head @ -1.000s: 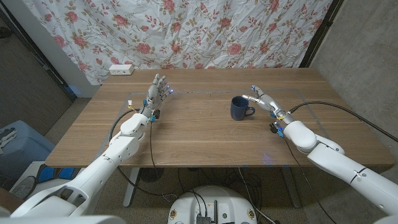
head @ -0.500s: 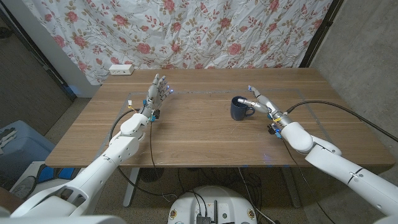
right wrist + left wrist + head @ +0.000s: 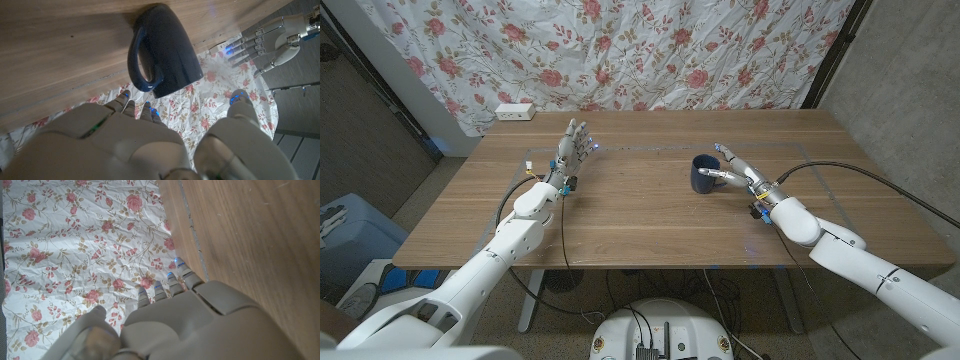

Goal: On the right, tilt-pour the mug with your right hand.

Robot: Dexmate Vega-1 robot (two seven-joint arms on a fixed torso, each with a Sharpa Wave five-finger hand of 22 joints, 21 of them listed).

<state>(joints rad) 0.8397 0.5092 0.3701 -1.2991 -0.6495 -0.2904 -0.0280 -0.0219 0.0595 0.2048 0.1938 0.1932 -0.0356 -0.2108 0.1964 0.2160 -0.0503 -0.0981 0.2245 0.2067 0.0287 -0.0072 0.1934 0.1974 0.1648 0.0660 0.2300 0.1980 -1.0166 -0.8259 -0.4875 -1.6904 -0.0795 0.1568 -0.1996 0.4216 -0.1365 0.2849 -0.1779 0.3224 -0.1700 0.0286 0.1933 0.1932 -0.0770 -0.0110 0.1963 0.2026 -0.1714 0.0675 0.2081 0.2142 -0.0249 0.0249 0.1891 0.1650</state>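
A dark blue mug (image 3: pixel 703 174) stands upright on the right half of the wooden table (image 3: pixel 640 215), its handle turned toward my right hand (image 3: pixel 735 170). That hand is at the handle with its fingers apart, reaching along the mug's side; I cannot tell whether they touch it. In the right wrist view the mug (image 3: pixel 162 47) and its handle loop lie just beyond my right fingertips (image 3: pixel 125 95), with nothing gripped. My left hand (image 3: pixel 572 150) is held above the left half of the table, fingers spread and empty; its palm side shows in the left wrist view.
A floral curtain (image 3: pixel 620 50) hangs behind the table's far edge. A white power strip (image 3: pixel 515 112) lies at the far left corner. Black cables (image 3: pixel 840 168) trail off my right arm across the table's right side. The left hand (image 3: pixel 272 37) also appears in the right wrist view.
My right hand has moved in toward the mug, from beside the handle to right at it. The mug and the left hand have stayed still.
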